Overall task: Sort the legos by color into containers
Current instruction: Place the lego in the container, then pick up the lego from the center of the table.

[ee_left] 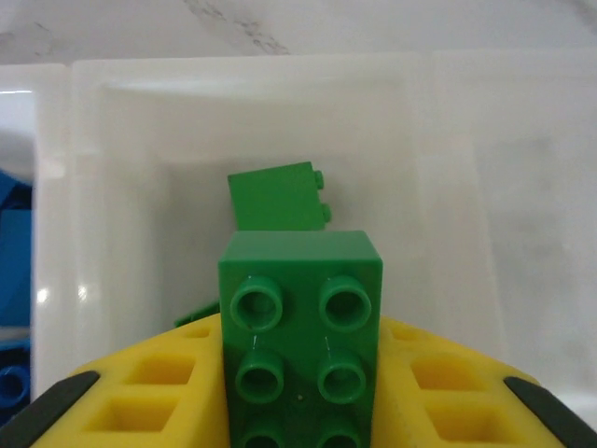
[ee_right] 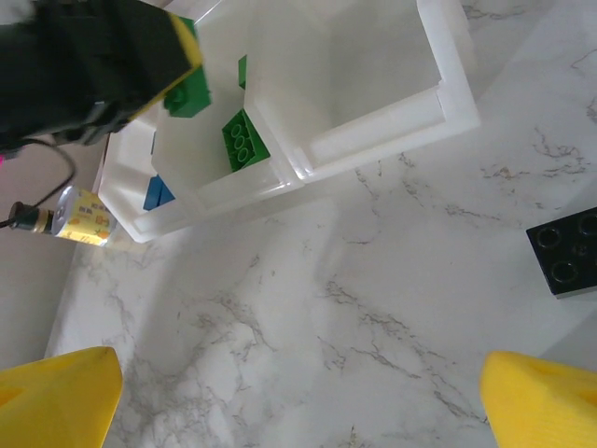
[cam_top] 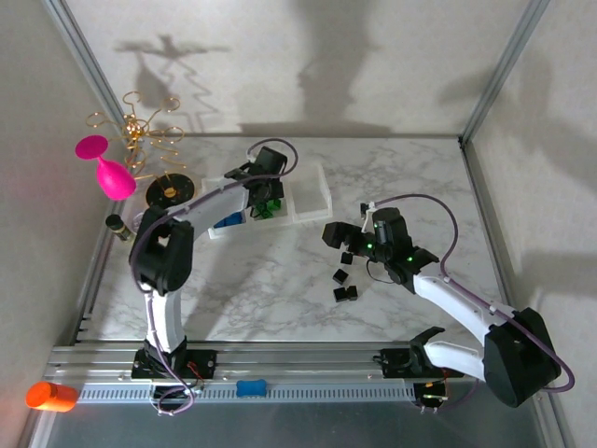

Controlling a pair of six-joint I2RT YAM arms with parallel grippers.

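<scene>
Now, the left pincer (ee_left: 300, 359): you have it clamped on a green lego (ee_left: 300, 280), yellow pads against two opposite side walls, studs facing the wrist camera. Judged hard, light and slick: it won't crush but could pivot, so flat side walls are the place to hold it. It hangs over the middle compartment of the tray (ee_left: 438, 140), above a second green lego (ee_left: 277, 198); blue legos (ee_left: 11, 243) lie one compartment over. The right pincer (ee_right: 298, 401): jaws wide apart, empty, above the counter (ee_right: 308, 308). The nearest black lego (ee_right: 564, 252) lies ahead, towards the right-hand finger, not between the fingers. Other black cubes (cam_top: 345, 292) are scattered nearby.
</scene>
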